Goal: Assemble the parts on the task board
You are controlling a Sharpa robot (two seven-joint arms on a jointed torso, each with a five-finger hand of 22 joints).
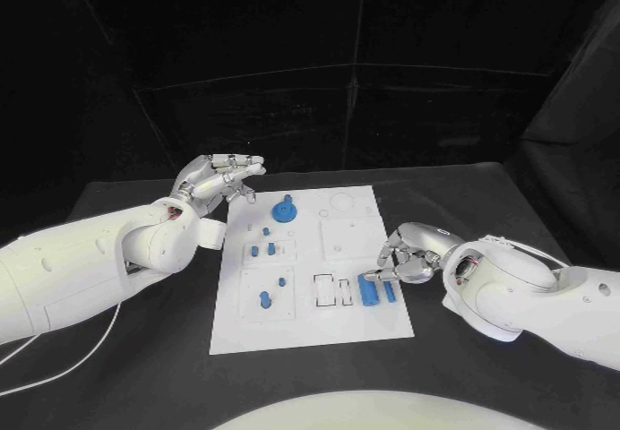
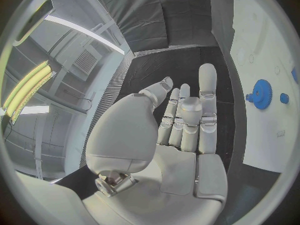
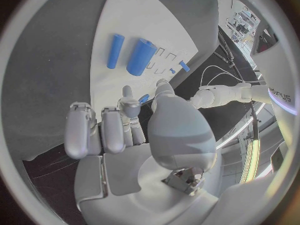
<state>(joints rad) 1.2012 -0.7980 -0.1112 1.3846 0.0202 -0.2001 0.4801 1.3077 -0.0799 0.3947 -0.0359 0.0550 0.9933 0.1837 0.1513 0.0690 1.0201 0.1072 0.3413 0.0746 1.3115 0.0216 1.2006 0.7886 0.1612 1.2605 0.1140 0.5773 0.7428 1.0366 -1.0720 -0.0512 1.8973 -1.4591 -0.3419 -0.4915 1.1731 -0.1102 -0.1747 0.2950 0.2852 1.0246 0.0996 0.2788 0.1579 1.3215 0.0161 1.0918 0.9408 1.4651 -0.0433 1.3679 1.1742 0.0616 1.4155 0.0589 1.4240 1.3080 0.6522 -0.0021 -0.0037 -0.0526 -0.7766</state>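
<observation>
We see the task board (image 1: pixel 310 269), a white plate, lying flat mid-surface on the black surface (image 1: pixel 478 193), long side running away from the robot. Blue parts on it: a gear (image 1: pixel 284 211) with a knob standing near the far left part of the board, small pegs (image 1: pixel 263 248) just nearer than the gear, two more small pieces (image 1: pixel 271 296) in the near-left panel. At the near right edge a thick blue cylinder (image 1: pixel 370 294) and a thinner blue rod (image 1: pixel 389 291) lie side by side, close but apart, both flat on the board. Empty rectangular slots (image 1: pixel 332 291) sit just left of the cylinder.

Right hand (image 1: pixel 403 260) hovers at the board's right edge, right above the cylinder and rod, fingers curled in. We see a small blue bit (image 3: pixel 144 98) at the fingertips in the right wrist view, but we cannot tell whether it is pinched or just lies on the board behind them. Cylinder (image 3: pixel 140 57) and rod (image 3: pixel 114 50) lie free beyond the fingers there.

Left hand (image 1: pixel 227 177) is off the board's far left corner, raised above the surface, released: fingers (image 2: pixel 207 102) stretched out nearly straight, holding nothing. In the left wrist view the gear (image 2: pixel 259 93) stands on the board beside the fingers, well apart from them.
</observation>
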